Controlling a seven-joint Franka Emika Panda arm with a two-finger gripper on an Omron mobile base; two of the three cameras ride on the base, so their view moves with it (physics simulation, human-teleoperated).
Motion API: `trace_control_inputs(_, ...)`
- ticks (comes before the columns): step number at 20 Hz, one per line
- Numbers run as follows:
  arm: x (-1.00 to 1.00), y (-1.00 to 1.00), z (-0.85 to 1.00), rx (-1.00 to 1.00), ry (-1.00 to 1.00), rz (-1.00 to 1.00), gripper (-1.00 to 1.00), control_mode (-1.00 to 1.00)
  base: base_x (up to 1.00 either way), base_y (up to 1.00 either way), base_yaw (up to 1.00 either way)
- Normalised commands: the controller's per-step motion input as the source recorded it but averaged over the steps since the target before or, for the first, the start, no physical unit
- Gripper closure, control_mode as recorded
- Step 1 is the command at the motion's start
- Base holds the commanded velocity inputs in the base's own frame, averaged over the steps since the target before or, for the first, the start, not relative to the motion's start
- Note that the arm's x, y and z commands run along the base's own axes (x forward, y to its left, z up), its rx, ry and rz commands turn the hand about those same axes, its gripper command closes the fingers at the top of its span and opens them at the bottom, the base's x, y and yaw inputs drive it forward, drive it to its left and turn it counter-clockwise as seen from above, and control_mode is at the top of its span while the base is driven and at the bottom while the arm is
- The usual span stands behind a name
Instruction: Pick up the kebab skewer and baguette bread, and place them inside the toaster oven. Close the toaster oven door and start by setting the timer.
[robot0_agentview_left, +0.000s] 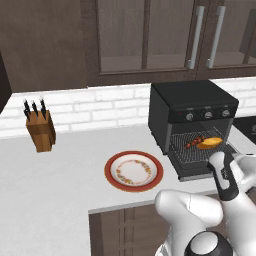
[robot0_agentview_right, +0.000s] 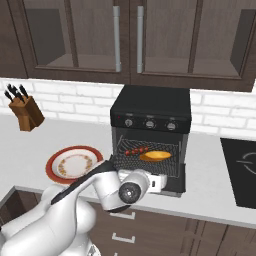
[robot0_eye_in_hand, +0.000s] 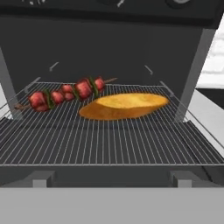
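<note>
We see the toaster oven (robot0_agentview_left: 194, 112) standing on the white counter (robot0_agentview_left: 60, 180) against the brick backsplash, its row of silver knobs (robot0_agentview_right: 150, 123) above the cavity. The toaster oven door (robot0_agentview_left: 200, 167) is dropped down flat in front, leaving the wire rack (robot0_eye_in_hand: 109, 135) exposed. On that rack lies the kebab skewer (robot0_eye_in_hand: 65, 94), towards the back and left in the hand view, and the baguette bread (robot0_eye_in_hand: 124, 106) lies just beside it, nearer the front and right; whether the two touch we cannot tell. In the hand view we look straight into the oven from just in front of the open door. The gripper itself is hard to make out in the base views, where the arm's wrist sits low before the oven; its jaws stand spread wide and hold nothing, since both foods rest on the rack. To the left on the counter sits the red-rimmed plate (robot0_agentview_left: 133, 171), bare, and farther left the wooden knife block (robot0_agentview_left: 41, 129) near the wall.
</note>
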Motion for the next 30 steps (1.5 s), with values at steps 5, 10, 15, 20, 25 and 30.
trace_control_inputs(5, 0.29, 0.05, 0.00, 0.00, 0.00, 0.09, -1.00, -1.00, 0.00, 0.00, 0.00)
trace_control_inputs(10, 0.02, 0.00, -0.08, 0.00, 0.00, 0.05, -1.00, -1.00, 0.00, 0.00, 0.00)
trace_control_inputs(15, 0.00, 0.00, -0.11, 0.00, 0.00, 0.00, -1.00, -1.00, 0.00, 0.00, 0.00)
trace_control_inputs(20, 0.04, 0.00, -0.13, 0.00, -0.01, 0.00, -1.00, -1.00, 0.00, 0.00, 0.00)
trace_control_inputs(25, 0.11, 0.00, -0.02, 0.02, -0.01, 0.00, -1.00, -1.00, 0.00, 0.00, 0.00)
trace_control_inputs(30, 0.11, 0.00, -0.01, 0.04, 0.00, 0.00, -1.00, -1.00, 0.00, 0.00, 0.00)
